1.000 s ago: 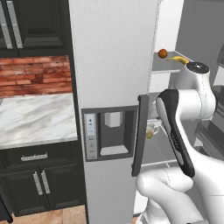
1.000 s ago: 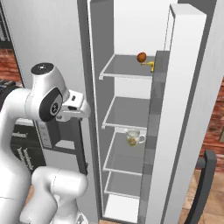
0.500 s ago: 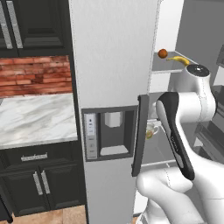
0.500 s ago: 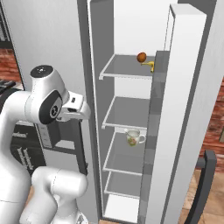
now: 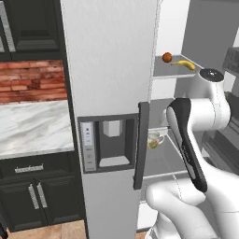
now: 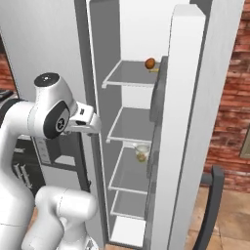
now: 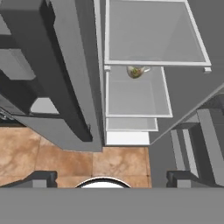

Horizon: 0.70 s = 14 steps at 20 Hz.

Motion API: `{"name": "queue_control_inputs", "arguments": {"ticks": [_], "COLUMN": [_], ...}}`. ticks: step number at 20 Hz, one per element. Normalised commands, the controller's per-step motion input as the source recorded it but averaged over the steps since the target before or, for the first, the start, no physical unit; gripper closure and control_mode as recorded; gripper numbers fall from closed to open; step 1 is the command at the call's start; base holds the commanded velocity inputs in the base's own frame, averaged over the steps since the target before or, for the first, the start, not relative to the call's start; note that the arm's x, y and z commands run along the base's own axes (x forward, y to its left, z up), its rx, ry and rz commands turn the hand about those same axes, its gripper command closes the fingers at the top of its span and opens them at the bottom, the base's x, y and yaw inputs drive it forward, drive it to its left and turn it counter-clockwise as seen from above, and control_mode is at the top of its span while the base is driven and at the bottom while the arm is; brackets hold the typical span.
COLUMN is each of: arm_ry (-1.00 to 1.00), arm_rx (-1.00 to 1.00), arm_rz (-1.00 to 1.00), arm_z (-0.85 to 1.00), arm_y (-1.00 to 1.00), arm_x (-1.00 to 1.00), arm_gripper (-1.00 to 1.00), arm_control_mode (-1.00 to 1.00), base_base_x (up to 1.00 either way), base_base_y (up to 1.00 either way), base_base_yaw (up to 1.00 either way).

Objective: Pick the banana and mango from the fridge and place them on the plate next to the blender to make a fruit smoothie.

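The fridge (image 5: 112,56) stands with its door swung open. On its top glass shelf the orange-red mango (image 5: 166,57) lies just left of the yellow banana (image 5: 183,64). From the right base view the mango (image 6: 150,63) sits at the shelf's right end, and the door edge hides most of the banana (image 6: 155,70). My gripper (image 7: 113,180) is open with nothing between its fingers. It looks down past the lower shelves from in front of the fridge, well below and short of the fruit. The plate and the blender are out of view.
A clear glass cup (image 5: 153,140) stands on a lower shelf (image 6: 128,172). The closed door carries a dark vertical handle (image 5: 142,145) beside the dispenser panel (image 5: 108,142). A marble counter (image 5: 32,128) with dark cabinets lies to the left. Tiled floor (image 7: 61,159) is below.
The arm has turned only slightly and the jaws have spread a touch wider. The fruit and the cup have not moved.
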Motion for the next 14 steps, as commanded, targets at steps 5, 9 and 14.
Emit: {"name": "queue_control_inputs", "arguments": {"ticks": [5,9,14], "arm_ry": [0.0,0.0,0.0], "arm_rx": [0.0,0.0,0.0], "arm_rz": [0.0,0.0,0.0], "arm_z": [0.0,0.0,0.0], "arm_y": [0.0,0.0,0.0], "arm_x": [0.0,0.0,0.0], "arm_gripper": [-1.0,-1.0,-1.0], "arm_control_mode": [1.0,1.0,1.0], "base_base_x": [0.0,0.0,0.04], "base_base_y": [-0.36,-0.32,-0.33], "base_base_yaw": [0.0,0.0,-0.01]}}
